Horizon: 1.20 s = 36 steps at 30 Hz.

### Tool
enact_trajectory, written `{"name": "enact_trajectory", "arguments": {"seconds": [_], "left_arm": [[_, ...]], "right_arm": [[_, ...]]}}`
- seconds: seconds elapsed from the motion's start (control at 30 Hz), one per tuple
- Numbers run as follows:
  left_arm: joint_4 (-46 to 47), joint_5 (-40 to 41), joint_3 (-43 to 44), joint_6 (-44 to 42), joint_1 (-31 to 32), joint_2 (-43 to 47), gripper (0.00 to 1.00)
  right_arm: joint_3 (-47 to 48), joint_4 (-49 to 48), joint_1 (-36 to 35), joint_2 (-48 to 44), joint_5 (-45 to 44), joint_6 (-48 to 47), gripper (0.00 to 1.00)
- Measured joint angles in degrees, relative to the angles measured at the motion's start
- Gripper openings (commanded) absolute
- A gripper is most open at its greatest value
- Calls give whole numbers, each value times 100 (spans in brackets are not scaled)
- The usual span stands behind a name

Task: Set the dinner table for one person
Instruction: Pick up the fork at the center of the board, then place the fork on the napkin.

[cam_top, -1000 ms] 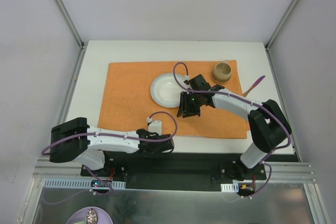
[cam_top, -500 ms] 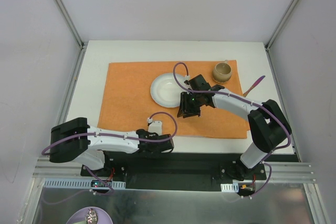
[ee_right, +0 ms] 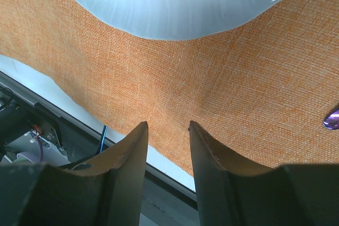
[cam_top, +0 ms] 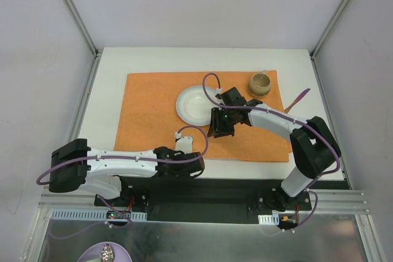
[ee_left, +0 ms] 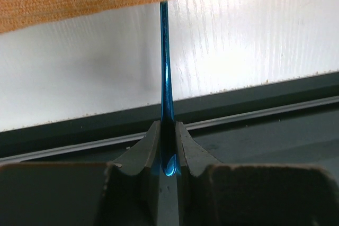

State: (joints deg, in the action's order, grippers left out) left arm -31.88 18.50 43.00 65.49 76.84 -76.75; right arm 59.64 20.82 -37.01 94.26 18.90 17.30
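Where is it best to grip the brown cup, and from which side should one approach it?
Probably by the rim. The cup stands upright on the orange placemat with its mouth open upward, so come from straight above and pinch the wall at the rim.

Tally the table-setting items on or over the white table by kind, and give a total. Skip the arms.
Placemats: 1, the orange placemat
Plates: 1, the white plate
Cups: 1, the brown cup
Utensils: 3, the purple utensil at the placemat's right edge, another purple utensil on the placemat by the right gripper and the blue utensil clamped in the left fingers
Total: 6
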Motion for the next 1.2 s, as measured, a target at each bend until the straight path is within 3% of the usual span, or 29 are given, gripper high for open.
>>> {"name": "enact_trajectory", "arguments": {"seconds": [0.3,0.9,1.2], "left_arm": [[-520,-57,9,302,654,254,0],[-1644,-105,-33,2245,3167,501,0],[-2332,367,741,2968,3799,-24,0]], "right_arm": [[0,0,-11,0,0,2,40],[122,111,-24,0,-48,-22,40],[181,168,-26,4,-66,-28,40]]}}
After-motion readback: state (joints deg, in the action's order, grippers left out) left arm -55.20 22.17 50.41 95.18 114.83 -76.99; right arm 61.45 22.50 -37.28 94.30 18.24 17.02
